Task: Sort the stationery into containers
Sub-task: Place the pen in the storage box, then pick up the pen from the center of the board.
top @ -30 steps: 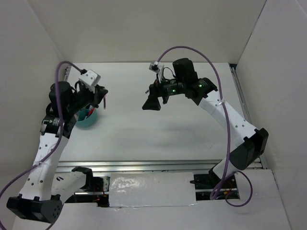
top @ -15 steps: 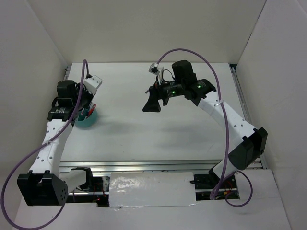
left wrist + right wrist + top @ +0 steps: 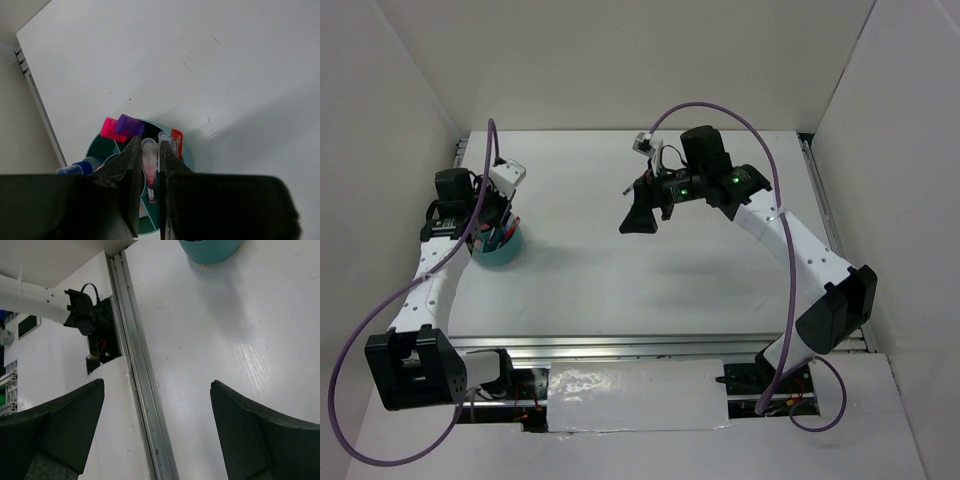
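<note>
Red pen (image 3: 149,175) pinched between left jaws, over cup (image 3: 94,149).

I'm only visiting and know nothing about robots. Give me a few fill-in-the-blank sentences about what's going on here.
The left gripper pinches a pen over the ___-coloured cup.
The right gripper is wide ___ and holds nothing.
Seen from the top camera, the cup stands on the ___ side of the table.

Missing words: teal; open; left.
</note>
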